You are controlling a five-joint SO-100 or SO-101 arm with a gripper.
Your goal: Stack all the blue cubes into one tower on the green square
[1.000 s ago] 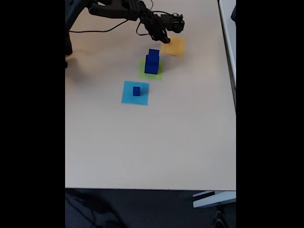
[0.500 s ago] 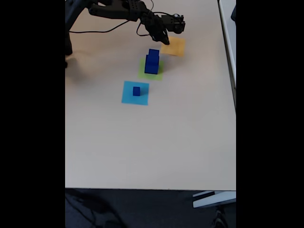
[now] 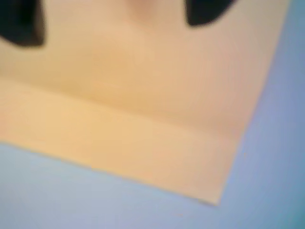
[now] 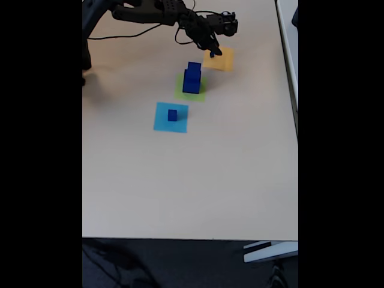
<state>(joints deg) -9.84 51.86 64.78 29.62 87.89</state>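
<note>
Two blue cubes point(image 4: 192, 79) stand stacked on the green square point(image 4: 200, 93), the smaller one on top. A third, smaller blue cube point(image 4: 173, 115) sits on a light-blue paper square point(image 4: 162, 122). My gripper point(image 4: 213, 51) hangs over the far-left part of an orange-yellow paper square point(image 4: 222, 59), up and to the right of the stack. The wrist view is blurred: my gripper point(image 3: 114, 16) shows two dark fingertips point(image 3: 21, 24) far apart at the top edge. Only orange paper point(image 3: 143, 95) lies between and below them, so the gripper is open and holds nothing.
The dark arm point(image 4: 150, 12) reaches in from the top left, with a black cable point(image 4: 120, 39) trailing on the table beneath it. The beige table point(image 4: 198, 180) extends wide toward the near edge. A table edge runs down the right side point(image 4: 296, 120).
The gripper has shifted slightly right, further over the orange-yellow square. The cubes and paper squares have not moved.
</note>
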